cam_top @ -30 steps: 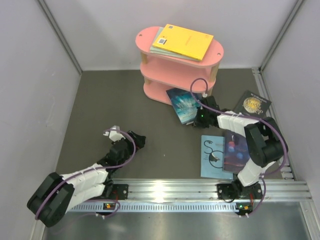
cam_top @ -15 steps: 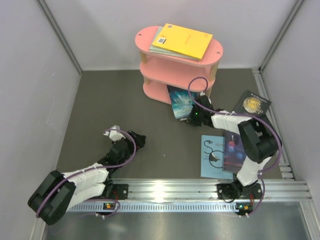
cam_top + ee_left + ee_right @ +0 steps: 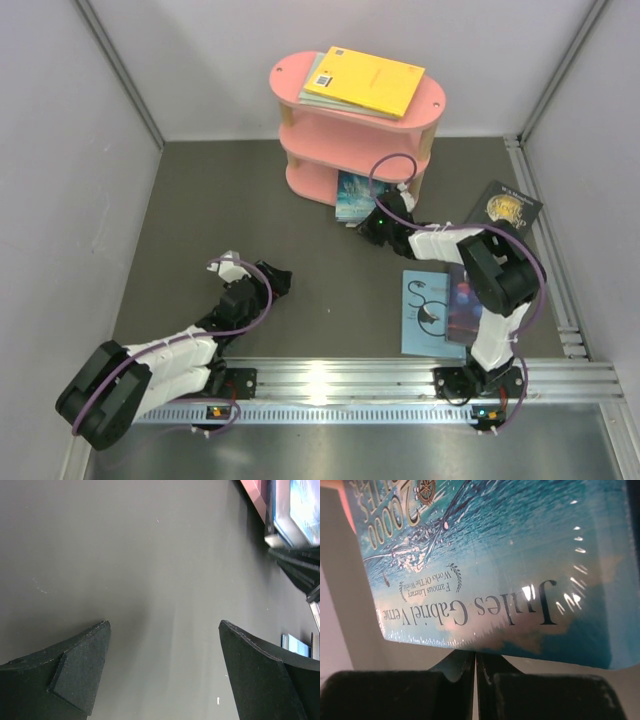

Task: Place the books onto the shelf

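Right gripper (image 3: 362, 222), pressed together, meets the near edge of the teal book (image 3: 352, 192) at the shelf (image 3: 340, 140).

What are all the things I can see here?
shelf: one, pink, back of the table
yellow book: one, on the shelf's top board
grey-green book: one, under the yellow one
teal book: one, partly in the bottom tier
black book: one, gold emblem, table's right side
light blue book: one, near the right arm's base
purple book: one, overlapping the light blue one
table: one, dark grey
left gripper: open, empty
right gripper: shut, against the teal book's edge
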